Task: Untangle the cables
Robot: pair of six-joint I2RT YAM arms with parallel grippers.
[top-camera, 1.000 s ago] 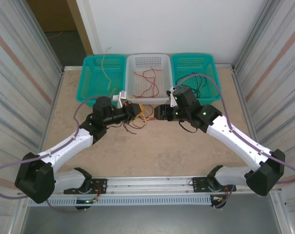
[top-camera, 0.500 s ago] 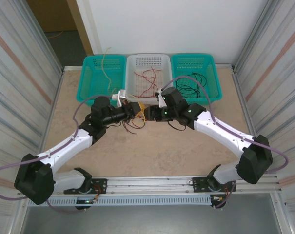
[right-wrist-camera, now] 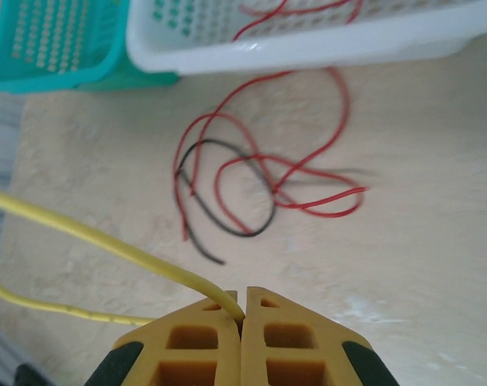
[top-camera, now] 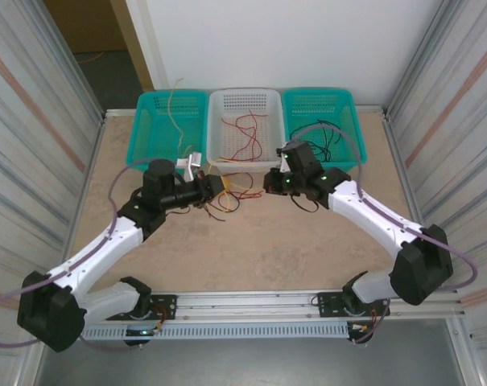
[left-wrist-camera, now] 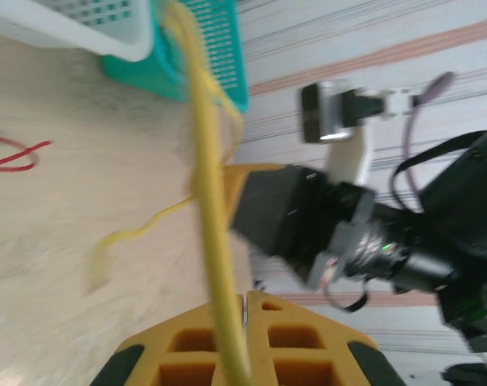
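Right gripper (right-wrist-camera: 242, 310) is clamped on the yellow cable (right-wrist-camera: 106, 241), and the left gripper (left-wrist-camera: 245, 299) pinches the same strand, stretched between them near the table's (top-camera: 251, 249) far edge, just before the white basket (top-camera: 243, 163). Red and black cables (right-wrist-camera: 251, 185) lie loose beneath. Freeing the yellow one is in hand; next, lift it clear (slowly, lest it snag). A second ago the right jaws stood apart.

Left arm (top-camera: 106, 241) and right arm (top-camera: 372, 213) reach forward and inward, wrists facing each other; left fingers (left-wrist-camera: 196, 354) pressed together, pinching a yellow cable (left-wrist-camera: 207, 185) at their seam; right fingers (right-wrist-camera: 295, 346) likewise closed on the yellow cable; the two wrists stand near, not touching.
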